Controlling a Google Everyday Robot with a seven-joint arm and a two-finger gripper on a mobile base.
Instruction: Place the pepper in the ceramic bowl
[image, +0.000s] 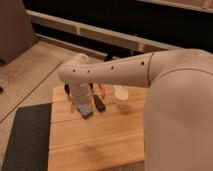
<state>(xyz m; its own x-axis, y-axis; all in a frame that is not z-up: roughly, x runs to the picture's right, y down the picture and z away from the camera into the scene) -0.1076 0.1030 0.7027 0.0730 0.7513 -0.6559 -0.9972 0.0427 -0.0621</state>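
The white arm reaches across the wooden table (100, 140) from the right. Its gripper (80, 102) hangs over the table's far left part, well above the blue rectangular block (86, 111). A slender orange-red pepper (102, 90) lies on the table just right of the gripper, partly hidden by the arm. A dark sliver left of the wrist is one of the gripper's own fingers.
A small black oblong object (99, 103) lies next to the blue block. A white cup (120, 98) stands to the right of the pepper. A dark mat (25, 140) borders the table's left side. The robot's body fills the right side.
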